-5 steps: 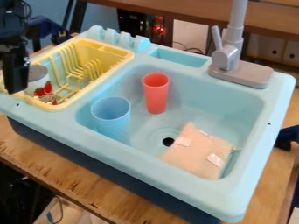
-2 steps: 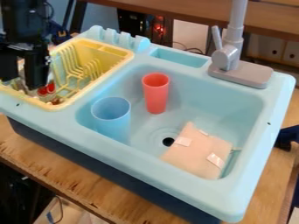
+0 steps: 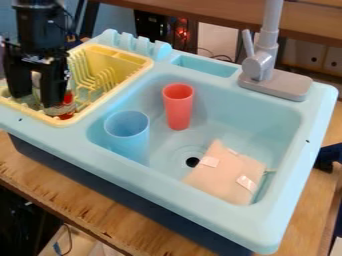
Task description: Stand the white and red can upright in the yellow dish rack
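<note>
Two fingers of the gripper (image 3: 35, 100) stood spread over the rack (image 3: 120, 62), at its near left. Partly hidden beyond them, low in the rack, was the strawberry cup (image 3: 61, 109), peeking out at image right; whether they touched it, or how its long axis lay, could not be told. Right of the rack stood the blue cup (image 3: 127, 131) and red cup (image 3: 178, 107).

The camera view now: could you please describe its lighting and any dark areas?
Camera view: soft light on the sink, gentle shading inside; bright tag on the pouch; little detail on the black gripper; deep darkness below the wooden table at lower left; red glow behind.
</note>
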Robot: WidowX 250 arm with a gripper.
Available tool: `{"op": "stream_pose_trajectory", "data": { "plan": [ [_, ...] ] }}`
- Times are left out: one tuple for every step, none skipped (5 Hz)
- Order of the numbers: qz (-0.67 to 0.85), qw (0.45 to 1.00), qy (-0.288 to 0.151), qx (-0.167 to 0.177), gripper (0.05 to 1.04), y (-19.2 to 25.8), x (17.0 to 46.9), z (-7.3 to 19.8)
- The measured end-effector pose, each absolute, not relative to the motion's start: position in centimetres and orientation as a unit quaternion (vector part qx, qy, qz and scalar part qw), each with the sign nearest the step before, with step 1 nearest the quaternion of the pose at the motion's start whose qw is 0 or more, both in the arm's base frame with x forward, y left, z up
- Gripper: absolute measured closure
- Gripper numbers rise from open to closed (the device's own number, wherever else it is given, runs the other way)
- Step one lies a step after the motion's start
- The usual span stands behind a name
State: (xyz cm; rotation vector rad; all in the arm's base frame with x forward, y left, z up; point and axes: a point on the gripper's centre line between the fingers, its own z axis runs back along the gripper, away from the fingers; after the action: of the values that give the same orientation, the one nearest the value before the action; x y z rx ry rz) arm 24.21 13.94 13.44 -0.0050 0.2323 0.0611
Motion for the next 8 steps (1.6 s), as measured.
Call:
{"op": "stream_pose_trajectory", "data": {
  "plan": [
    [0.029,0.993,0.111,-0.002,0.083,14.5,25.4,12.9],
    [0.004,0.999,0.047,-0.018,0.083,14.8,28.5,13.5],
    [-0.001,0.999,0.037,-0.003,0.083,15.9,30.3,14.5],
    [-0.006,1.0,0.023,0.005,0.084,16.4,31.2,15.5],
    [-0.02,0.999,0.026,0.008,0.083,15.6,31.6,15.5],
    [-0.023,0.999,0.028,0.01,0.083,14.8,31.3,15.7],
    [-0.021,1.0,0.016,0.015,0.083,14.2,30.1,17.0],
    [-0.02,1.0,0.015,0.014,0.083,13.7,29.2,17.5]
  ]
}}
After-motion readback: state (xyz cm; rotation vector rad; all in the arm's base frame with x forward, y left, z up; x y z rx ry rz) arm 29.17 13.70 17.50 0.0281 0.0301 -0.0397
